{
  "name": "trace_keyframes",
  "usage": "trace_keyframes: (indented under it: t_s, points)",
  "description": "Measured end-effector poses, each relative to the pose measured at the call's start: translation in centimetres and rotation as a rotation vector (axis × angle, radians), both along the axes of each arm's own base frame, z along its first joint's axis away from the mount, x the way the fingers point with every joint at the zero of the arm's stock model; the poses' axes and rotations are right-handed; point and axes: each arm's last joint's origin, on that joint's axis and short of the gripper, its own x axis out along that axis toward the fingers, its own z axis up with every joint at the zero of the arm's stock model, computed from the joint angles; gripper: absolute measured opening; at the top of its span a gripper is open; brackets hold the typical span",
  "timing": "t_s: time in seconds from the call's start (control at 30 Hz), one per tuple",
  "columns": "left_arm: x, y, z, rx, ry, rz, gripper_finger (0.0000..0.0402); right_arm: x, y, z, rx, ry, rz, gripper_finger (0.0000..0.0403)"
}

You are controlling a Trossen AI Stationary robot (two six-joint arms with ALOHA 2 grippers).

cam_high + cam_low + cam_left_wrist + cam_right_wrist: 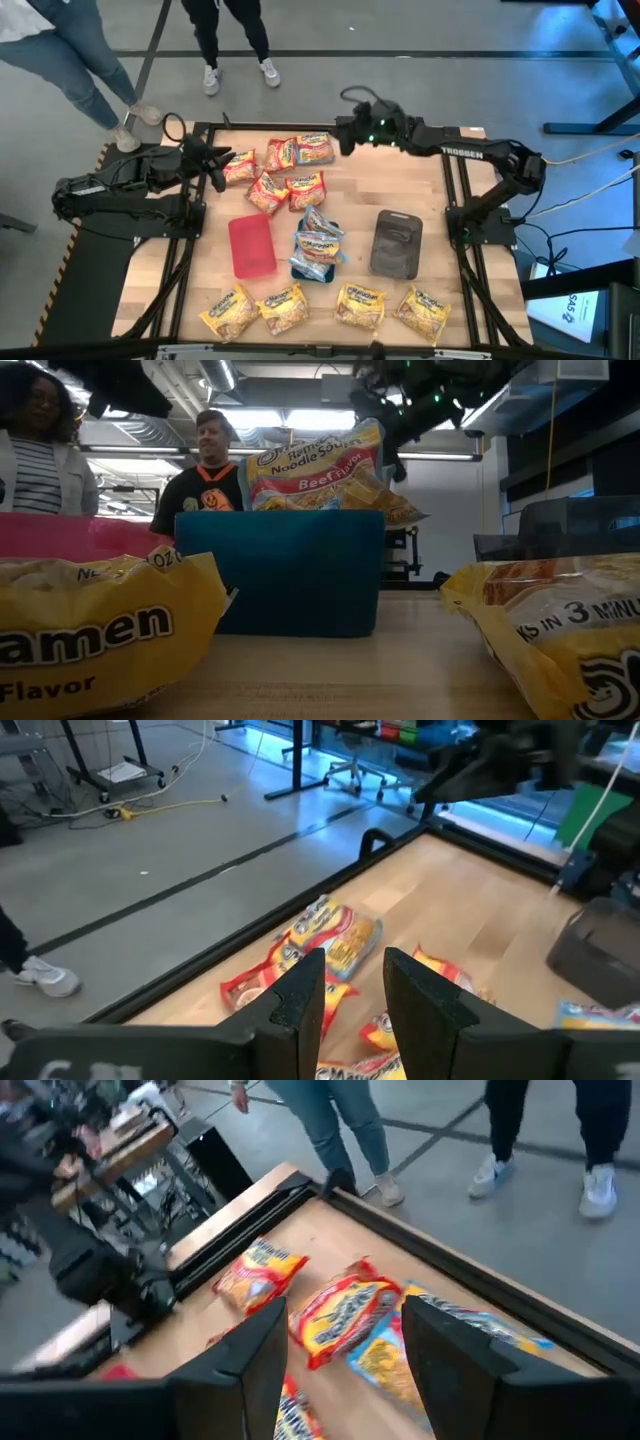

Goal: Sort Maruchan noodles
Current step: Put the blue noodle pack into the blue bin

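Note:
Four red/orange Maruchan packets (283, 170) and a blue-edged one lie clustered flat on the far half of the table. Two blue-edged packets (318, 245) are piled on the teal tray (280, 572), and one stands propped above its wall (315, 470). Several yellow packets (283, 308) lie in a row along the near edge. My left gripper (218, 165) (352, 995) hovers open at the cluster's left end, beside a red packet (238, 167). My right gripper (342, 135) (345, 1355) hovers open at the cluster's right end, beside the far-right packet (313, 150). Neither holds anything.
A plain red tray (251, 245) lies left of the teal tray and a dark grey tray (397, 242) to its right, mid-table. Bare wood shows at the far right (410, 180). People stand beyond the far edge (235, 40), also seen across the table (210, 470).

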Motion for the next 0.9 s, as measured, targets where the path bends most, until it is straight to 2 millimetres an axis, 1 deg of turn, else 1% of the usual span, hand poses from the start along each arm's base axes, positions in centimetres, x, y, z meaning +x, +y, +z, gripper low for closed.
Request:
trace_keyframes:
  t_s: [0.07, 0.17, 0.27, 0.33, 0.43, 0.53, 0.63, 0.8, 0.9]
  points:
    - [0.0, 0.0, 0.0, 0.001, -0.004, 0.000, 0.0099, -0.6, -1.7, -0.6, 0.072, -0.005, -0.005, 0.0193]
    - [0.1, 0.0, 0.1, 0.005, -0.004, 0.012, 0.0099, -0.9, -3.6, -1.8, 0.171, -0.012, 0.009, 0.0193]
    - [0.3, 0.1, 0.0, 0.006, 0.004, 0.020, 0.0099, -0.1, -5.2, -2.4, 0.240, -0.006, 0.025, 0.0193]
    - [0.4, 0.1, -0.1, 0.007, 0.015, 0.025, 0.0099, 0.8, -6.2, -2.4, 0.278, 0.022, 0.024, 0.0193]
    - [0.6, 0.2, -0.1, 0.004, 0.019, 0.032, 0.0099, 1.5, -7.1, -2.5, 0.318, 0.162, -0.012, 0.0193]
    - [0.6, 0.2, -0.2, -0.012, 0.012, 0.039, 0.0099, 1.8, -7.6, -2.8, 0.333, 0.321, -0.059, 0.0193]
    - [0.5, 0.2, -0.2, -0.012, 0.013, 0.039, 0.0099, 2.1, -7.9, -3.4, 0.345, 0.390, -0.063, 0.0193]
    - [0.6, 0.2, -0.2, -0.012, 0.016, 0.039, 0.0099, 2.7, -8.0, -5.2, 0.417, 0.415, -0.037, 0.0193]
    - [0.6, 0.2, -0.2, -0.012, 0.016, 0.038, 0.0099, 3.2, -7.9, -6.4, 0.491, 0.412, -0.005, 0.0193]
